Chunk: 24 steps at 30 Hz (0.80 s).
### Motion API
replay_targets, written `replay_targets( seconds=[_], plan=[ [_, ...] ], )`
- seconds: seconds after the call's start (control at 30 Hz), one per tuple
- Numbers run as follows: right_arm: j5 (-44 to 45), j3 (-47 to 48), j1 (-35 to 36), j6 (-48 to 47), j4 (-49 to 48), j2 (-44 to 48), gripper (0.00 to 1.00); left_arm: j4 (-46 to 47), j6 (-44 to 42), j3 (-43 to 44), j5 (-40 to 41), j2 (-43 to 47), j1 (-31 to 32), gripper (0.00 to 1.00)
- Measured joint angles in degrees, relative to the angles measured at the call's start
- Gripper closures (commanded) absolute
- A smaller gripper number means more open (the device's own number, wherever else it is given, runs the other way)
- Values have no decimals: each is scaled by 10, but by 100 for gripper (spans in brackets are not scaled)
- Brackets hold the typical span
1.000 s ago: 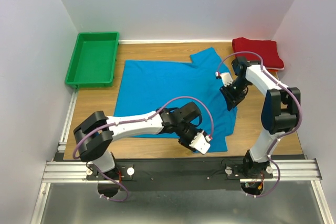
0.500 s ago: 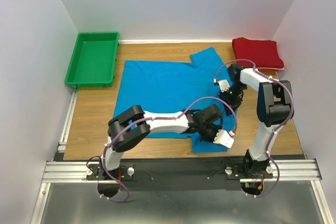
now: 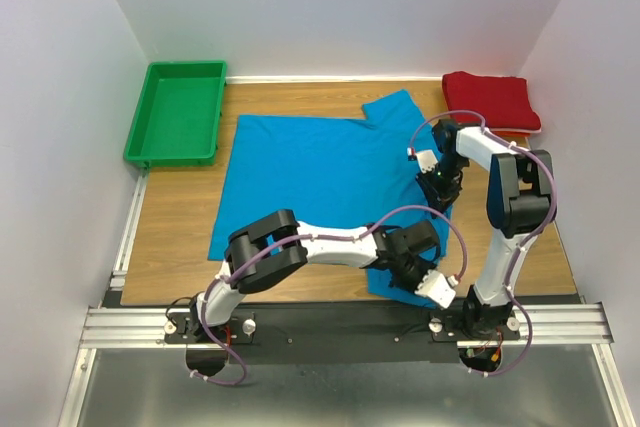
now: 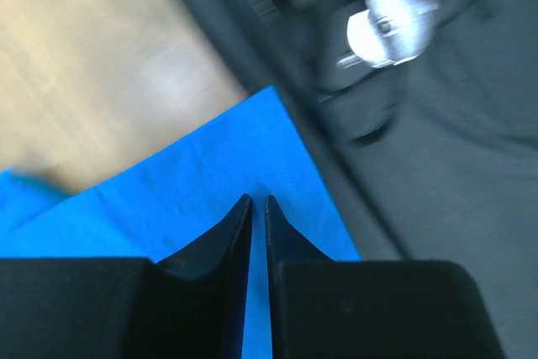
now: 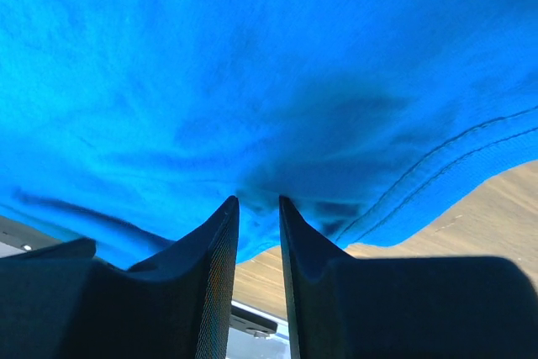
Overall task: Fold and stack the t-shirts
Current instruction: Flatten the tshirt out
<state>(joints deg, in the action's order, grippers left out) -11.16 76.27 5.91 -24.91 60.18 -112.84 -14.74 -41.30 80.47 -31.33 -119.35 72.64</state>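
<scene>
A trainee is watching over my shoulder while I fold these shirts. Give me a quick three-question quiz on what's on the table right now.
1. True or false: the red shirt lies spread out flat in the middle of the table.
2. Where does the green tray sit? A) far left corner B) far right corner C) near edge, between the arms
3. Fill in: the left claw and the right claw are both at the ____ shirt.
Key: 1 false, it sits folded at the far right corner. 2 A. 3 blue: the blue shirt lies spread out, with the left claw at its near right corner and the right claw at its right edge.
</scene>
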Motion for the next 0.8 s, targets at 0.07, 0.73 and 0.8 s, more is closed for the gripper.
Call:
replay_targets(
  seconds=[0.07, 0.73, 0.8],
  plan=[
    [2, 5, 0, 0, 1, -3, 67, -14, -22, 1, -14, 0, 12, 84],
    [22, 14, 0, -2, -28, 77, 68, -115, -18, -92, -39, 314, -277, 53],
    [25, 15, 0, -2, -35, 75, 68, -116, -3, -111, -28, 330, -356, 53]
  ],
)
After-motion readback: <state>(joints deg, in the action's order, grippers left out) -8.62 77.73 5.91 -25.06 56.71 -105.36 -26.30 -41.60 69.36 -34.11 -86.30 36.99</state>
